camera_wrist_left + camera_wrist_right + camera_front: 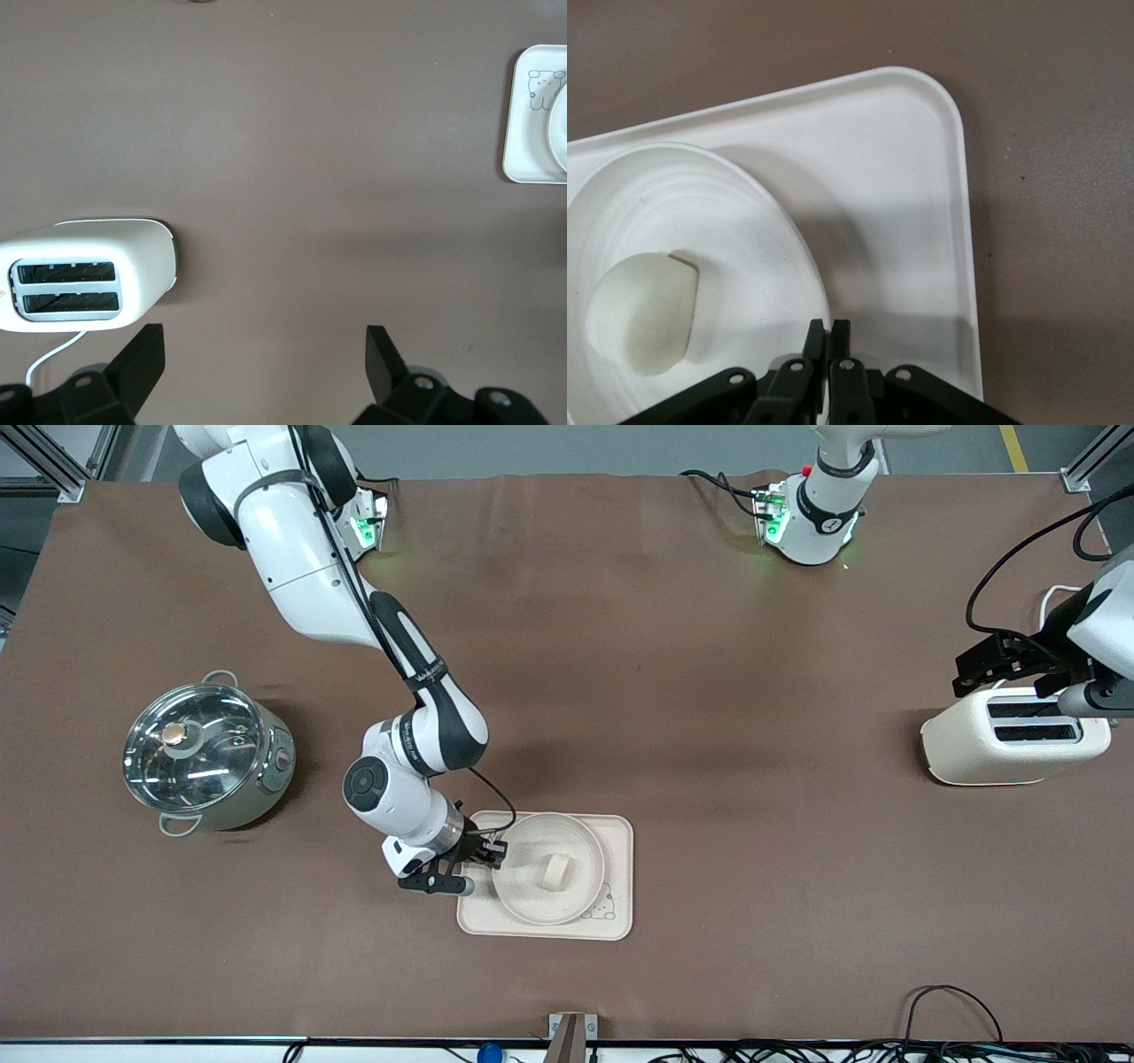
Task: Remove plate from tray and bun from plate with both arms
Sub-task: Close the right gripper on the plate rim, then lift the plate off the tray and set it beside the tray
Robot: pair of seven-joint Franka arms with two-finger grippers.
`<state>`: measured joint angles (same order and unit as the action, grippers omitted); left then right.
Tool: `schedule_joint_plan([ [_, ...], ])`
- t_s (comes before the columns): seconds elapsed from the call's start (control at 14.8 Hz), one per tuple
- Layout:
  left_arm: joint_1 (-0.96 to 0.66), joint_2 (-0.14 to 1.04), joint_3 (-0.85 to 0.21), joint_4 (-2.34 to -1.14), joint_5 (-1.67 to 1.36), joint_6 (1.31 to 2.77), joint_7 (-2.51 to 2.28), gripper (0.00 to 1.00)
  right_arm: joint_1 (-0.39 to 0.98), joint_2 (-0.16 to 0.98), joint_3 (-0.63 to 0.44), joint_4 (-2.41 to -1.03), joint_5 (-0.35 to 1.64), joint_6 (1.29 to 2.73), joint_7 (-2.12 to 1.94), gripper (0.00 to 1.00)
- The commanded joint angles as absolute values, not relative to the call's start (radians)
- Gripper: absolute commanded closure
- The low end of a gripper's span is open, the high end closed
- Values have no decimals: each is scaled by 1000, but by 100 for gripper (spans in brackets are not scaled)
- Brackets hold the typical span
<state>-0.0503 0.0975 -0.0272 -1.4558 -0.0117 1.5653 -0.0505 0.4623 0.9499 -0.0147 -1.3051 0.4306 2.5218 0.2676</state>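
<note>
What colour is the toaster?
Cream-white toaster with dark slots; the left wrist view shows it best.

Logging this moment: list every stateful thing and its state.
plate: on the tray, bun in it
right gripper: shut on the plate rim
left gripper: open, over the toaster
toaster: slots empty
pot: lid on

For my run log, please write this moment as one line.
plate: on tray, bun inside | right gripper: shut on plate rim | left gripper: open, over toaster
</note>
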Motion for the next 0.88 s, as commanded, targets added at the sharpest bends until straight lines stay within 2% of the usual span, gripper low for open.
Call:
schedule_joint_plan([
  [0.0, -52, 95, -26, -1450, 0, 1551, -35, 0, 453, 907, -9, -1298, 453, 2494, 258, 99],
  [0.27, -52, 95, -26, -1450, -2, 1551, -35, 0, 440, 806, -11, -1311, 453, 2386, 279, 99],
  [0.41, -52, 95, -26, -1450, 0, 1551, -35, 0, 440, 755, -11, -1328, 453, 2266, 275, 100],
  [0.61, -52, 95, -26, -1450, 0, 1551, -35, 0, 451, 649, -9, -1471, 451, 2235, 264, 100],
  [0.81, -52, 95, -26, -1450, -2, 1551, -35, 0, 468, 589, 5, -1604, 451, 2238, 253, 100],
])
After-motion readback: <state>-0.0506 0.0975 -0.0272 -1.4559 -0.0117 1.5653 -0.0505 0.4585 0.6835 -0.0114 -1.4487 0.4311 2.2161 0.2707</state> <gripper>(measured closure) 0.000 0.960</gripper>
